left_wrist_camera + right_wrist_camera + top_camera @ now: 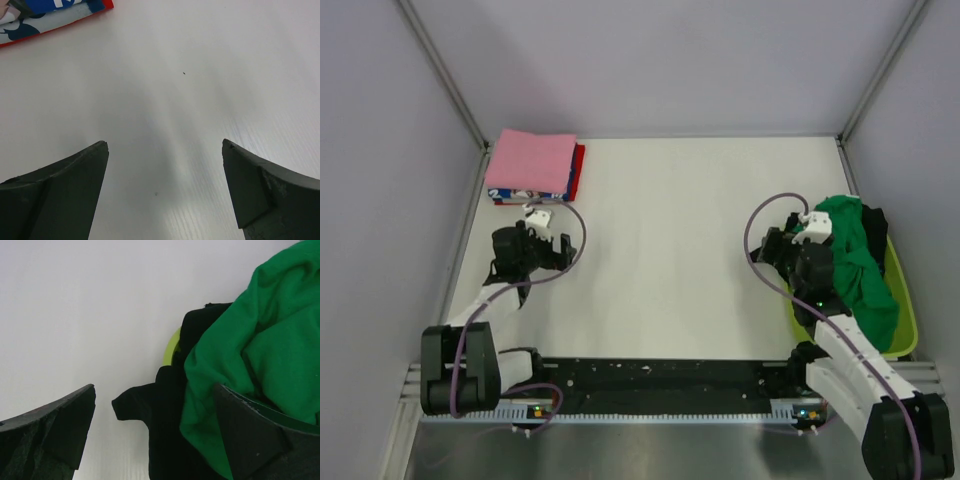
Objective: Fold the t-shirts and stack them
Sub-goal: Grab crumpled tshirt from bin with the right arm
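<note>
a folded pink tee tops a neat stack at the far left corner, over a red tee and a blue-white printed tee. at the right, a crumpled green tee drapes over a black tee, both spilling from the tub.

We read this as lab robot cell, not home: bare white table, plain grey wall panels on aluminium posts, black mounting rail at near edge, exposed purple cables. We spot no furnishings.
</note>
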